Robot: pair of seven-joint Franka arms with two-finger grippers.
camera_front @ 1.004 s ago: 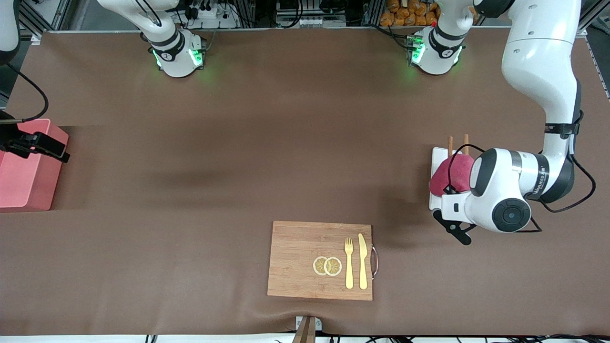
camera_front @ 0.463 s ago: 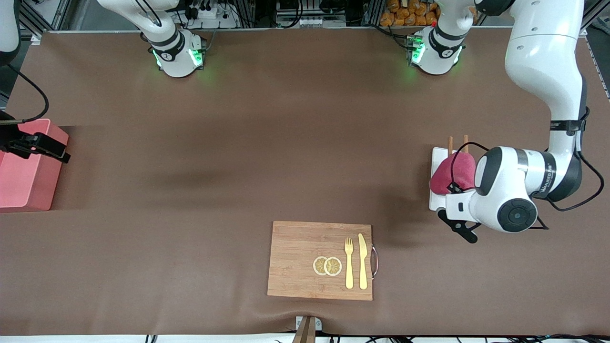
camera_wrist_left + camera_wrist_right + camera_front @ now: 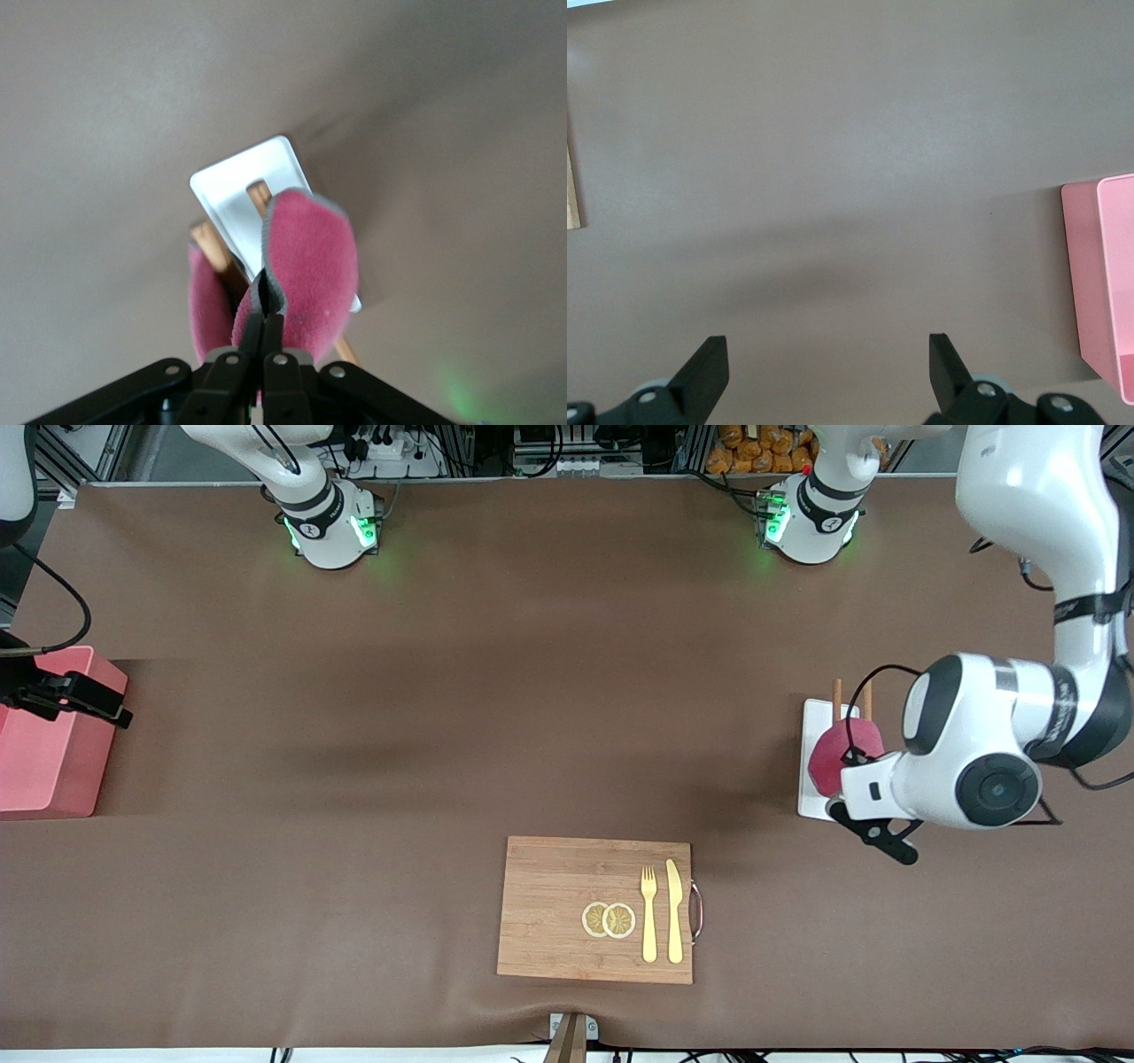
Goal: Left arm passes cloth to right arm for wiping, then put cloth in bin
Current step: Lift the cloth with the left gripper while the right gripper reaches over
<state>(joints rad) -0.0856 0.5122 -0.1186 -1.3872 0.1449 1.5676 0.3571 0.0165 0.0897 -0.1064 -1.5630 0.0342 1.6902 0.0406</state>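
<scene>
left gripper (image 3: pixel 263 323) is pinching the cloth (image 3: pixel 306 266) w/ fingers pressed tight on a fold of it, and it's up off the white tray (image 3: pixel 813 726) now, hanging over it. vs a sec ago the left arm has lifted and swung toward its own end of the table; the cloth looked spread and slumped on the tray then, now it shows as a smaller bunched lump (image 3: pixel 837 759) dangling from the grip. in the left wrist view the fabric droops in two lobes below the fingers, w/ the tray's wooden rods running between them and the tray beneath. so the pickup reads as done, imo, and the handoff is next. right gripper (image 3: pixel 824 372) hangs by the bin (image 3: pixel 44 735) at the right arm's end of the table, fingers spread wide, nothing between them, waiting; it hasn't shifted across the frames. bin sits well apart from the cloth, nearly the whole table between them. wooden board (image 3: pixel 595 909) w/ fork, knife and two lemon slices sits untouched, nearer the front camera. the grip is on a thin fold only, so the cloth could slip during the carry.
</scene>
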